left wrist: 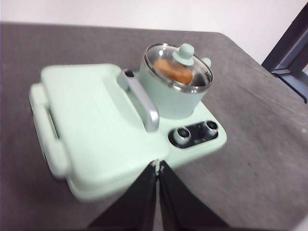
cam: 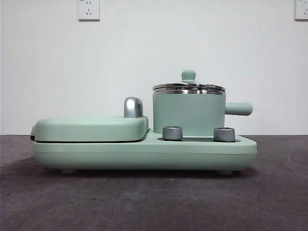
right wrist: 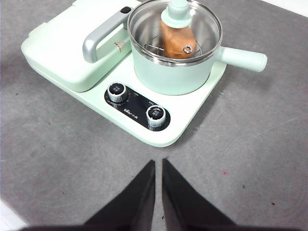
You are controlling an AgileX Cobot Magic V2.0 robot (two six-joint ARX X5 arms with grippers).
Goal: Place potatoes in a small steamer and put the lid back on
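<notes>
The small steamer [cam: 188, 114] [left wrist: 171, 94] [right wrist: 169, 72] stands on the right half of the mint-green appliance, its stubby handle pointing right in the front view. The lid [cam: 188, 86] [left wrist: 179, 67] [right wrist: 175, 31] sits flat on its steel rim, knob up. Through the glass the orange-brown potato lies inside on a wire rack. My left gripper [left wrist: 158, 164] is shut, hovering before the griddle side of the appliance. My right gripper [right wrist: 159, 163] is shut too, above the table in front of the control knobs. Neither touches anything.
The flat mint-green griddle [cam: 91, 129] [left wrist: 91, 120] with its chrome handle [cam: 133, 107] [right wrist: 98, 36] fills the appliance's left half. Two silver dials [cam: 172, 133] [cam: 224, 134] sit at the front. A dark frame [left wrist: 288, 53] stands beyond the table's corner.
</notes>
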